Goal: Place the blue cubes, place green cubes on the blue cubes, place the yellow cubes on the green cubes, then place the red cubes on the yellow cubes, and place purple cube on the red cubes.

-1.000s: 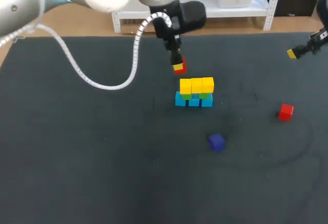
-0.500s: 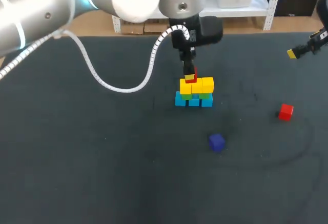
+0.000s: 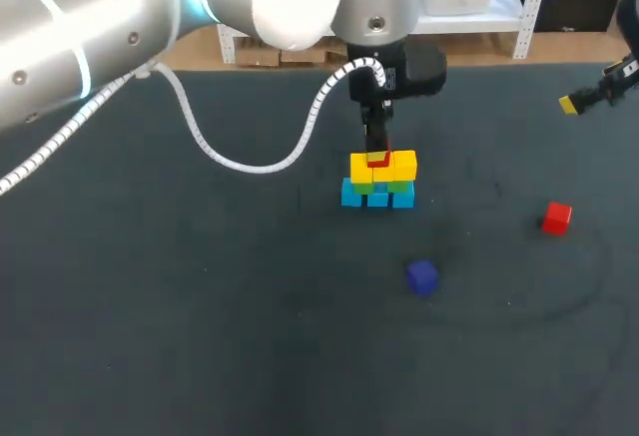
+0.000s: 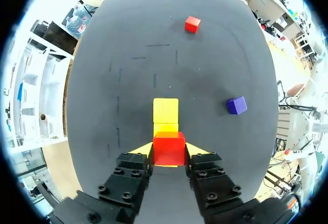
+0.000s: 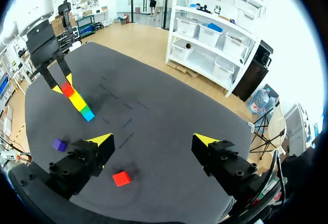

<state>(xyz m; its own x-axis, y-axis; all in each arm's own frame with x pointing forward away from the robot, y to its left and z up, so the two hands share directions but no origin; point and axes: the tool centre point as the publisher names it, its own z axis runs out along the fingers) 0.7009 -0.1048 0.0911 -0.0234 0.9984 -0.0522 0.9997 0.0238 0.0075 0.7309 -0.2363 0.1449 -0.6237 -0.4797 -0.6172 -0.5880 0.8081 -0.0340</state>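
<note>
A stack stands mid-table: blue cubes (image 3: 377, 197) at the bottom, green cubes (image 3: 400, 187) in the middle, and a row of yellow cubes (image 3: 403, 166) on top. My left gripper (image 3: 377, 157) is shut on a red cube (image 4: 169, 148) right over the row of yellow cubes (image 4: 165, 110); whether they touch I cannot tell. A second red cube (image 3: 556, 218) lies loose to the right. The purple cube (image 3: 422, 276) sits in front of the stack. My right gripper (image 5: 154, 140) hangs open and holds nothing, at the table's far right (image 3: 571, 104).
The dark table (image 3: 200, 306) has faint marks on it around the stack. In the right wrist view, the loose red cube (image 5: 121, 178) and the purple cube (image 5: 60, 144) lie below the gripper, with the stack (image 5: 79, 103) further off.
My left gripper has carried the red cube to the right and down, from behind and left of the stack to right over the yellow row. The right arm has stayed still.
</note>
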